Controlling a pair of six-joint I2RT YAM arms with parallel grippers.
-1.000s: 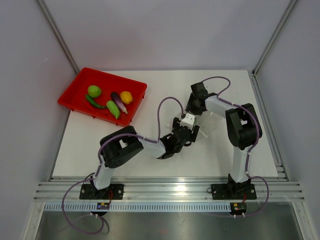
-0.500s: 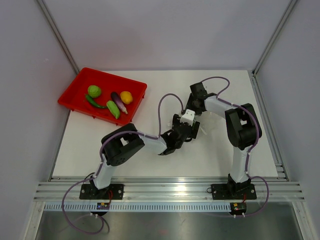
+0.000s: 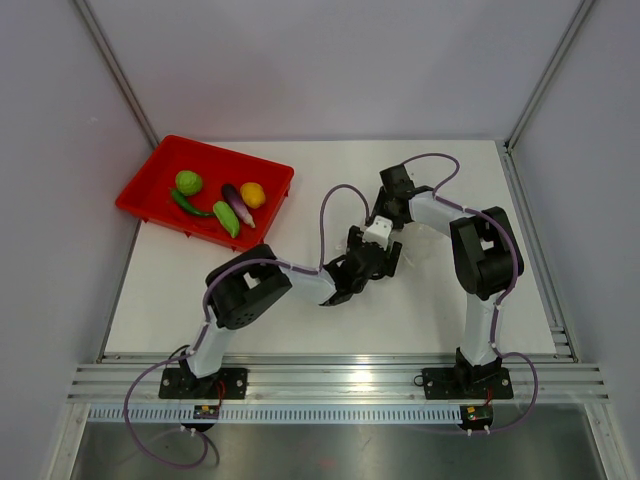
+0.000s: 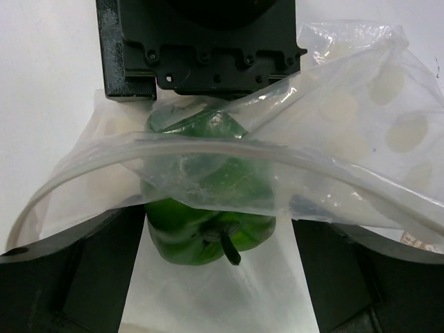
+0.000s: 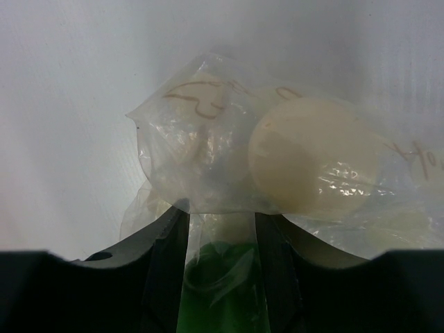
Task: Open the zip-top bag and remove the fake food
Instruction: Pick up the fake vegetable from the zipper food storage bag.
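Left claw (image 4: 216,232) stands wide open at the mouth of the zip-top bag (image 4: 333,104). Its fingers sit either side of a green pepper (image 4: 208,239) that lies half under the clear plastic, with a gap showing on one side. Right claw (image 5: 220,216) is closed on the far part of the bag, with crinkled film and a glimpse of green between its fingers. Both meet mid-worktop (image 3: 330,170). Other fake food (image 3: 226,218) lies in the red tray (image 3: 232,155) at the far left, well apart.

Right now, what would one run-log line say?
zip-top bag: open | green pepper: in bag mouth | left gripper: open | right gripper: gripping bag
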